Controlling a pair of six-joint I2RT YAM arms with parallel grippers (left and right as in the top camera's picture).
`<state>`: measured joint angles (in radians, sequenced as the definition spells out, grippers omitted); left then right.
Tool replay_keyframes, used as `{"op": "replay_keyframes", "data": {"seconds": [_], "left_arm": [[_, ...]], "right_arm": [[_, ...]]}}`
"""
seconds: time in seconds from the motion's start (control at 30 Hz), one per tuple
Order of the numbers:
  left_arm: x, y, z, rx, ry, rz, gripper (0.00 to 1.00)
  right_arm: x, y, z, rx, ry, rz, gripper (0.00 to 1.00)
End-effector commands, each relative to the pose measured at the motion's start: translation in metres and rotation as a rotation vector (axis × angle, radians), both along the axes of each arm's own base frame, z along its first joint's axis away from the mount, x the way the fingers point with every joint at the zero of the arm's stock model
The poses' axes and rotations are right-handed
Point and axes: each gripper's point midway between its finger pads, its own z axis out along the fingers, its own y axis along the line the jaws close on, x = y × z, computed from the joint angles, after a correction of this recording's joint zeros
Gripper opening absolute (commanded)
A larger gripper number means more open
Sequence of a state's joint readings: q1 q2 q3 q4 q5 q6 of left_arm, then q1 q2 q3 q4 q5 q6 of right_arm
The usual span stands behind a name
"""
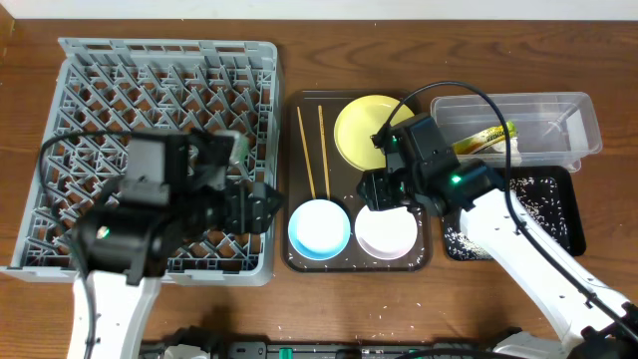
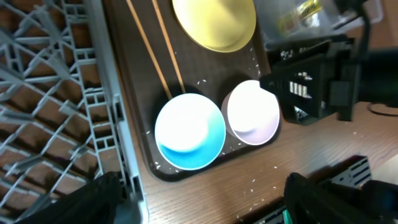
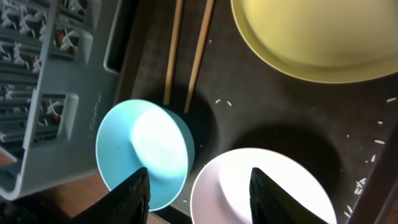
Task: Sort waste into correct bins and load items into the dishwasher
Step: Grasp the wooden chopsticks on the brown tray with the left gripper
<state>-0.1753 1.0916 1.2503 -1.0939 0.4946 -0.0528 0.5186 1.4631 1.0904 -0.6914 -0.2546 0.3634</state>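
The grey dish rack [image 1: 169, 60] fills the left. The dark-brown serving tray [image 1: 299, 261] holds two chopsticks [image 1: 311, 150], the yellow plate [image 1: 361, 125], the light-blue bowl [image 1: 319, 227] and the white bowl [image 1: 387, 234]. The clear tub [image 1: 558, 110] holds the snack wrapper [image 1: 485, 138]. The black tray [image 1: 563, 224] holds rice crumbs [image 1: 528, 189]. I cannot make out the tissue. My right gripper [image 3: 202, 196] is open and empty above the gap between the blue bowl [image 3: 146, 149] and the white bowl [image 3: 261, 186]. My left gripper [image 2: 217, 202] is open and empty, near the blue bowl [image 2: 189, 130].
Loose crumbs lie on the serving tray [image 3: 379, 143] and on the table in front of it [image 2: 252, 183]. The rack's right wall [image 2: 109, 93] stands close beside the serving tray. The right arm's cable [image 1: 488, 100] arcs over the clear tub.
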Motion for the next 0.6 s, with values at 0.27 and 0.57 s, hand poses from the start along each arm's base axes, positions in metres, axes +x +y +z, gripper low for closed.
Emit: {"op": "replay_keyframes", "data": {"seconds": [0.27, 0.57], "left_arm": [[0.059, -0.044, -0.077, 0.29, 0.05, -0.027, 0.71], [0.121, -0.086, -0.145, 0.313, 0.022, -0.003, 0.57]], "right_arm": [[0.004, -0.065, 0.012, -0.016, 0.067, -0.237, 0.54], [0.009, -0.121, 0.014, -0.086, 0.065, -0.375, 0.79]]}}
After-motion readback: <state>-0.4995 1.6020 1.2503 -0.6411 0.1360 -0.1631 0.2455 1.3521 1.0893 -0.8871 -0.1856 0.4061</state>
